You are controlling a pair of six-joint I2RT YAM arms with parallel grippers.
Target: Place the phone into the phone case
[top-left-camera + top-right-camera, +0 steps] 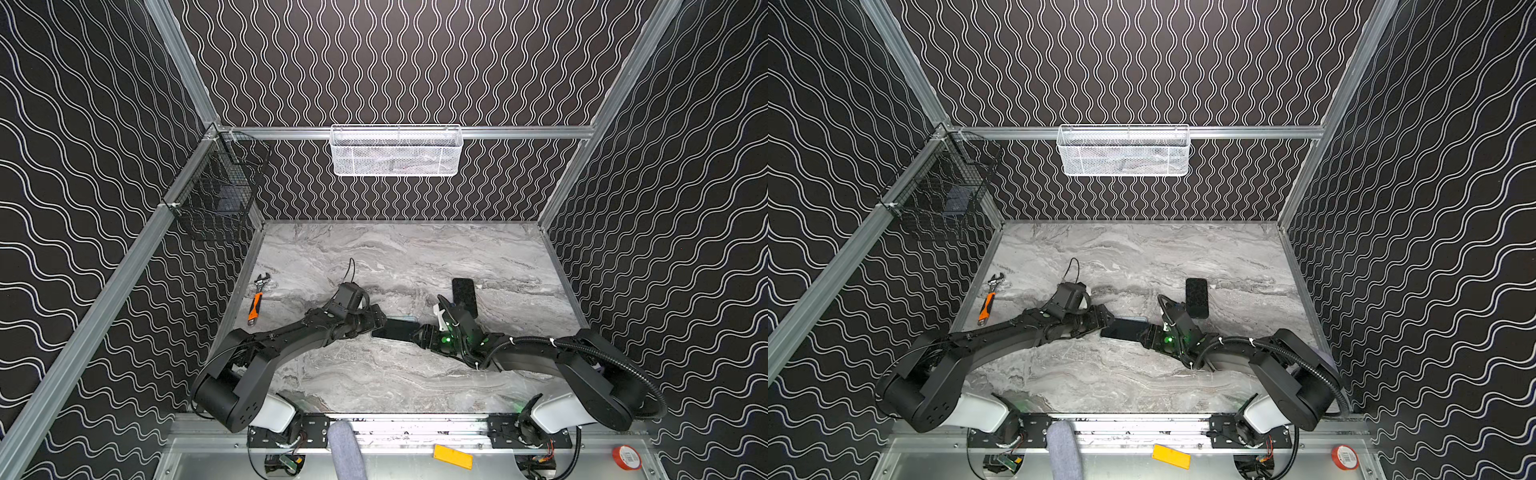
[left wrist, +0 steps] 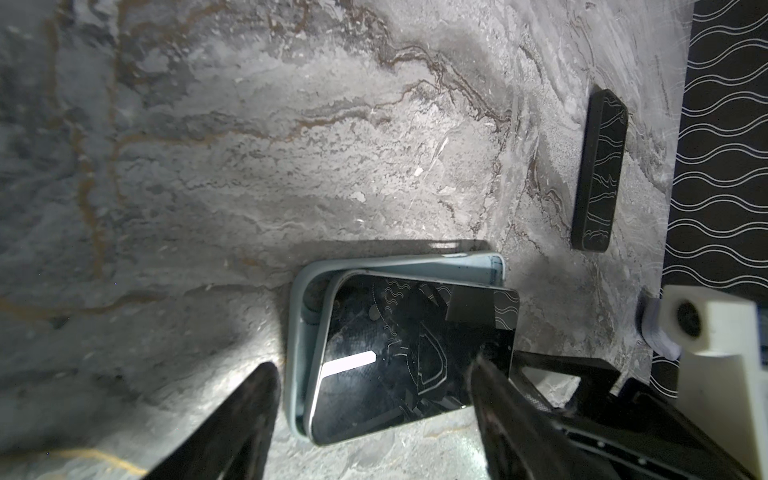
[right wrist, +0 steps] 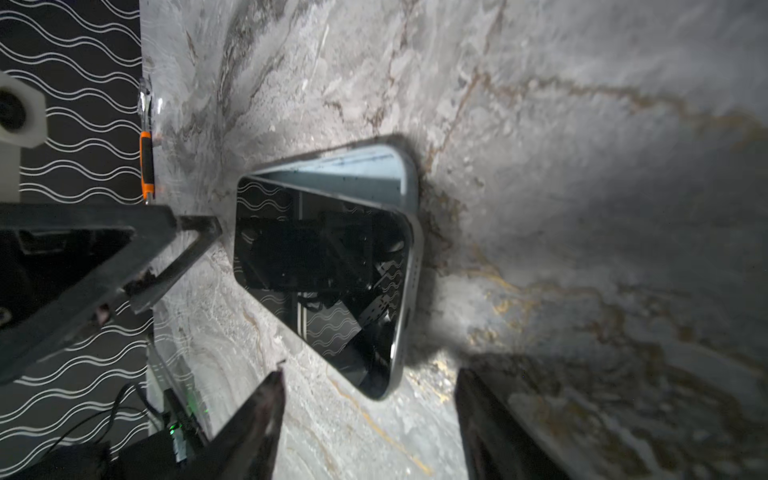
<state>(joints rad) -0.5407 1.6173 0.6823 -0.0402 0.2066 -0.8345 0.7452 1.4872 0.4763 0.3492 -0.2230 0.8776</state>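
I count two phones: one phone (image 1: 395, 330) lying glass-up over the case at the middle of the table, and a second dark phone (image 1: 464, 296) further towards the table's back right corner. One phone case (image 2: 478, 270), pale blue. One adjustable wrench (image 1: 258, 298), near the table's left edge. Two baskets on the rails: a white mesh basket (image 1: 395, 151) and a black wire basket (image 1: 216, 187). Two robot arms, the left arm (image 1: 291, 336) and the right arm (image 1: 528, 353). Beyond the table's front edge: one yellow block (image 1: 453, 456), one red tape roll (image 1: 626, 457), one grey padded roll (image 1: 345, 451).
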